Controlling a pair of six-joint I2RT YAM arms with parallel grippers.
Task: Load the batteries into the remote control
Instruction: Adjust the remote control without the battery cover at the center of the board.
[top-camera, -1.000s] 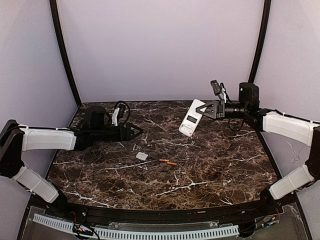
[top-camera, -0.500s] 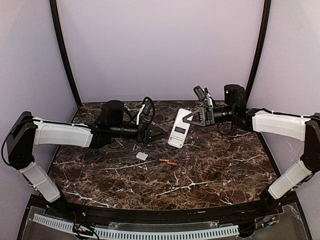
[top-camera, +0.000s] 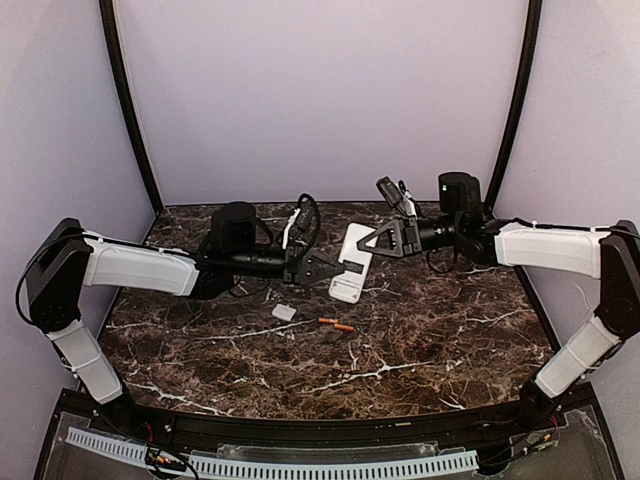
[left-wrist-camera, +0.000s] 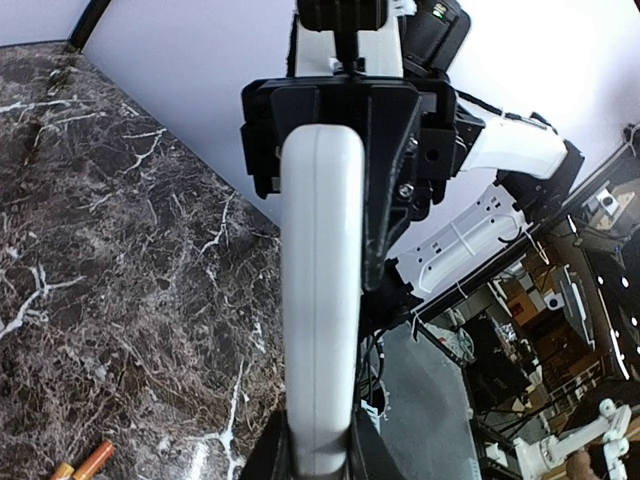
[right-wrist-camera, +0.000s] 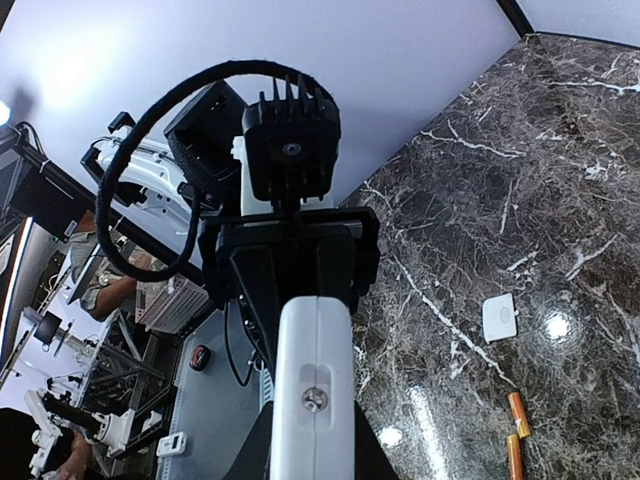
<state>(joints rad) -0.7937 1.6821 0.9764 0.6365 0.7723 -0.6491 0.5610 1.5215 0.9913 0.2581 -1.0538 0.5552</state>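
One dark marble table (top-camera: 450, 340) carries two arms that meet above its 12 o'clock side. Between them hangs one remote control (top-camera: 352, 265), lifted off the surface and tilted. The right gripper (top-camera: 368, 243) is clamped on its upper end from 3 o'clock. The left gripper (top-camera: 333, 268) comes from 9 o'clock, its fingers (left-wrist-camera: 268, 455) pressed against both faces of the lower end. One small white plate (top-camera: 284, 312) lies at the remote's 7 o'clock. Two batteries (top-camera: 336, 324) lie end to end at its 6 o'clock, just beside the plate.
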